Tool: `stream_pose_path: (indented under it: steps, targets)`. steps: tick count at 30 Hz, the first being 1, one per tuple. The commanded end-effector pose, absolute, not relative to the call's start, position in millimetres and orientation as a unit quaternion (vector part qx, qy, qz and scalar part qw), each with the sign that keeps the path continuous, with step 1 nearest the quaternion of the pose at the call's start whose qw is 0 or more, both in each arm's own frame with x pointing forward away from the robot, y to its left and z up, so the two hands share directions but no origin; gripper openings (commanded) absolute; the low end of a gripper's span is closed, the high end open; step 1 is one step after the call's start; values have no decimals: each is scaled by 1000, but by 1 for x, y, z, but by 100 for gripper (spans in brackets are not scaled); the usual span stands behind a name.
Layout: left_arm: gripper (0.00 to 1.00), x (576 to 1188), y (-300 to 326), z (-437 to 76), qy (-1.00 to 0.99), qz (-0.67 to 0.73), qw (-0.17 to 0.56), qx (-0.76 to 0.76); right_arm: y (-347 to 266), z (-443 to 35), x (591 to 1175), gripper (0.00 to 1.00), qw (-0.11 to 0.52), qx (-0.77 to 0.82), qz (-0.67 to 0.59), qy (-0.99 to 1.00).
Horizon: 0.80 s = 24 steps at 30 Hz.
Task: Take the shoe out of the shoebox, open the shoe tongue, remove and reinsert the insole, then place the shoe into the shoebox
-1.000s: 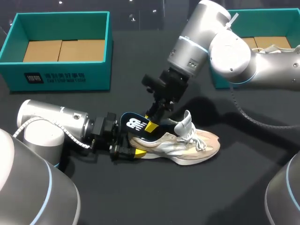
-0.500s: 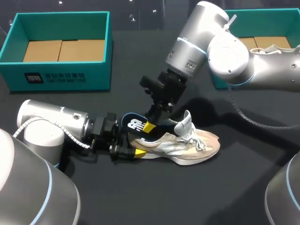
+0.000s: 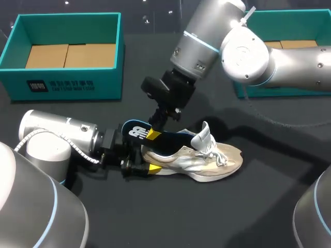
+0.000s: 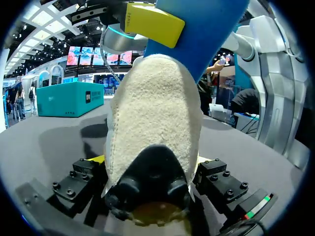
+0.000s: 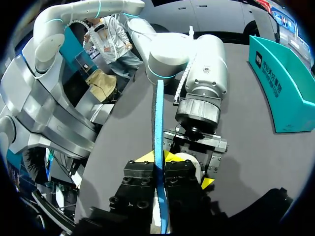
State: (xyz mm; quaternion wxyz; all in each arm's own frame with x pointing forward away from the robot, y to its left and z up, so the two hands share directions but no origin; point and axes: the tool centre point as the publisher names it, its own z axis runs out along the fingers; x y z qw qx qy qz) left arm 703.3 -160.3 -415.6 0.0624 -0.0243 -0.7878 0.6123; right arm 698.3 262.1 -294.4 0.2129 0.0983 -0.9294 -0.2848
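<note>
So the shoe (image 3: 207, 159) is sitting on its sole on the black table (image 3: 155, 217), out in the open between the two teal boxes, the left shoebox (image 3: 67, 85) and the right shoebox (image 3: 295, 26). Its toe is pointing toward the right arm's side.

From overhead, the left gripper (image 3: 143, 166) is lying low along the table and clamping the heel. The right gripper (image 3: 153, 133) is coming down from above and pinching the blue insole (image 3: 168, 138) near its heel end. That end is sticking up and out over the back of the shoe. The other end is running down into the opening by the raised tongue (image 3: 203, 135).

The wrist cams are adding stuff the overhead can't. The left wrist one is staring straight at the fuzzy cream heel. It's showing the heel wedged between both finger blocks, with a sliver of yellow touching each side, so that grip is definitely tight on the shoe. The right wrist one is showing the insole edge-on as a thin blue strip squeezed between its two fingers. The left arm's gripper and the heel are sitting right past that.
</note>
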Motion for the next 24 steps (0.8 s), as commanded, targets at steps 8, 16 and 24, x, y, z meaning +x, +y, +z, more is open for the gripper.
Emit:
stream_pose_path:
  steps: [8,16,24]
  targets:
    - [0,703,-162,-418,-788,612,62,-24,275,-283,702,0,179,114,-316,-925]
    - [0,703,-162,-418,-788,612,62,-24,272,-215,701,0,150,98,-466,-867]
    - [0,703,-162,-418,-788,612,62,-24,272,-186,699,0,122,113,-480,-861]
